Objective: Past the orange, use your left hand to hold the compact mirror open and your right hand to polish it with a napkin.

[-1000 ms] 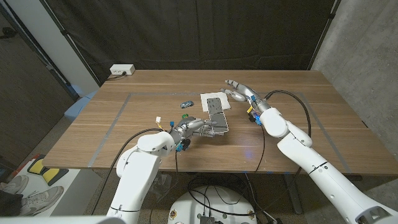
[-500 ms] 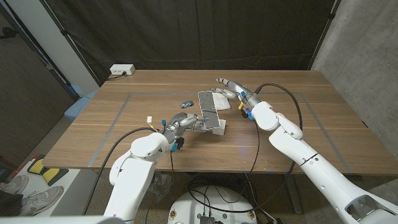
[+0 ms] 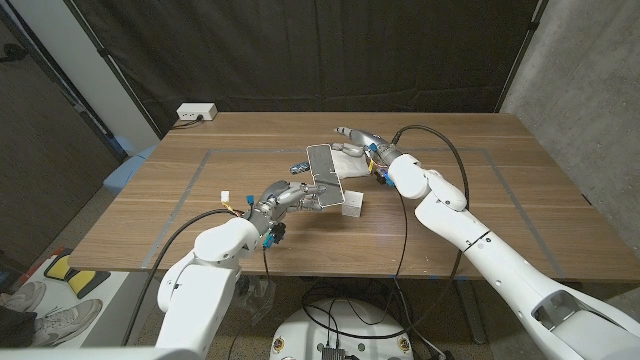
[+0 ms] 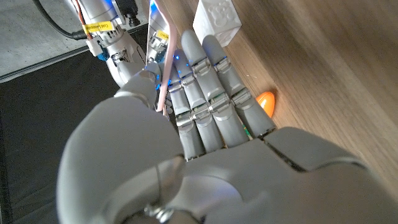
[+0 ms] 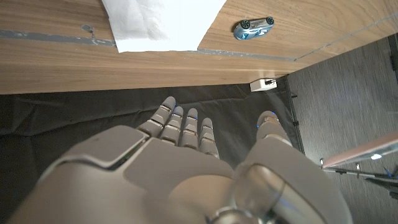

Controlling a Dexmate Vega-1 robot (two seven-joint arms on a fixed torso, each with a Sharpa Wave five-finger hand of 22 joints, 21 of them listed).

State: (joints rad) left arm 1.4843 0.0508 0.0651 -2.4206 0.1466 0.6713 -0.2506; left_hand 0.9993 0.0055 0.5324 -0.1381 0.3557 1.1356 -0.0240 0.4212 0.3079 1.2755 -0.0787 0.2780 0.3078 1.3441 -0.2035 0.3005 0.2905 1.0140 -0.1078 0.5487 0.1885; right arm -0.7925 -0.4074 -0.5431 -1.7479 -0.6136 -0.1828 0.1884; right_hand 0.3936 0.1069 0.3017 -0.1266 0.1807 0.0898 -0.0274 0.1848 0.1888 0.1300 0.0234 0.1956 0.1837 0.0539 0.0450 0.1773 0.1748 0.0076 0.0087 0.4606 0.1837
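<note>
At centre: the compact mirror (image 3: 327, 174) is held open in the air above mid-surface, its lid tilted up.
Left hand: the left hand (image 3: 291, 196) grips the mirror's base from seven o'clock, fingers clamped along it.
Right hand: the right hand (image 3: 358, 141) hovers empty at one o'clock of the mirror, fingers apart, over the napkin (image 3: 348, 156).
Napkin: white, flat on the surface (image 3: 480, 200), not yet picked up.
Nearby: a small blue toy car (image 3: 299, 166) at ten o'clock; a white cube (image 3: 353, 205) at five o'clock.
Risk: a clumsy reach for the napkin may knock the raised lid shut or twist the mirror from the left hand's hold.
</note>
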